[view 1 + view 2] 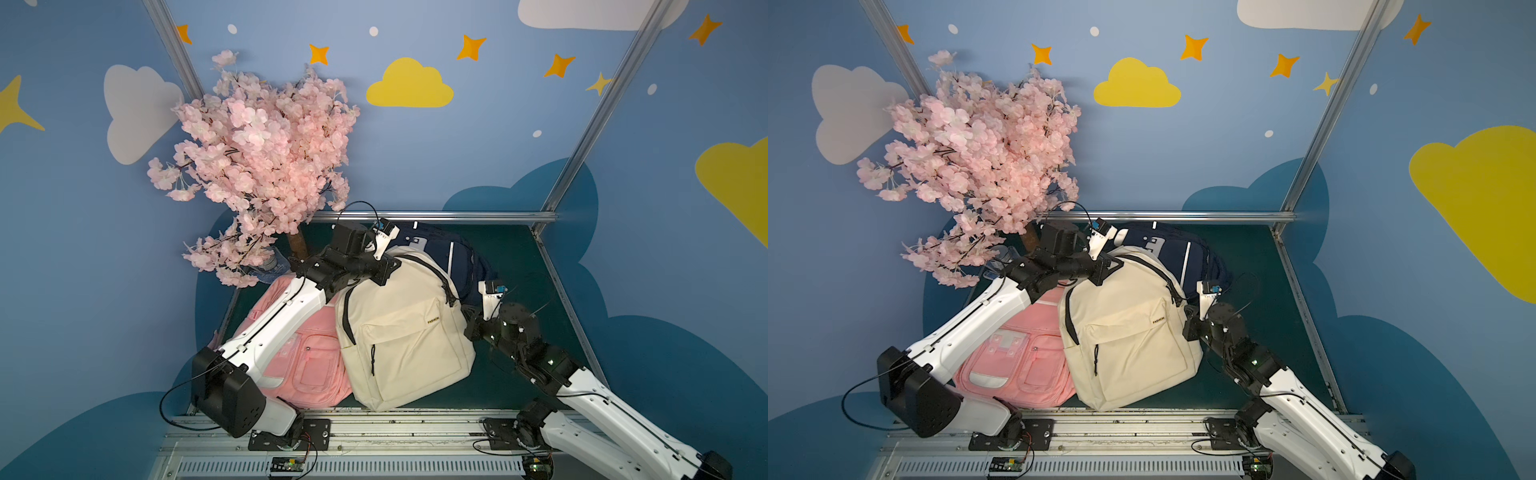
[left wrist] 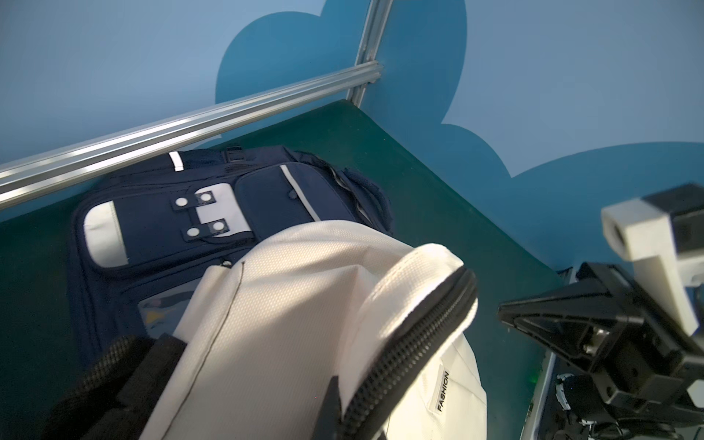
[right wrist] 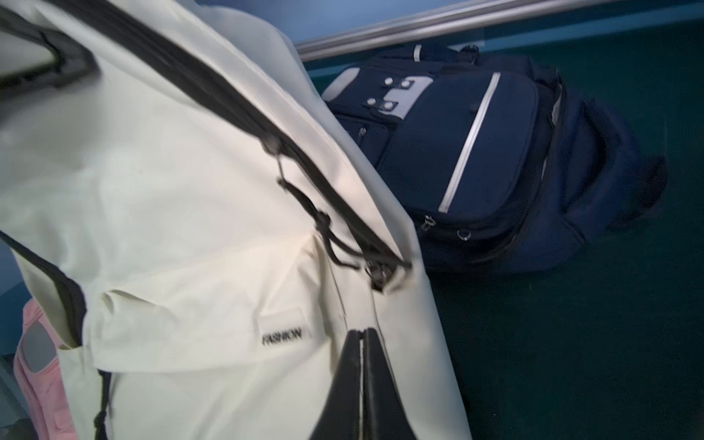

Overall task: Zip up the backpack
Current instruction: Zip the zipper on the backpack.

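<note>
The cream backpack (image 1: 403, 332) lies front side up in the middle of the green counter (image 1: 519, 257), partly over a pink backpack (image 1: 307, 361) on the left and a navy backpack (image 1: 457, 257) behind it. Its black zipper (image 2: 411, 343) runs around the top end. The left fingers (image 2: 114, 362) are closed tight on the fabric of this top end, while the right fingers (image 3: 343, 381) are pressed together with nothing seen between them, their tips at the backpack's side to the right of the "FASHION" label (image 3: 284, 335).
</note>
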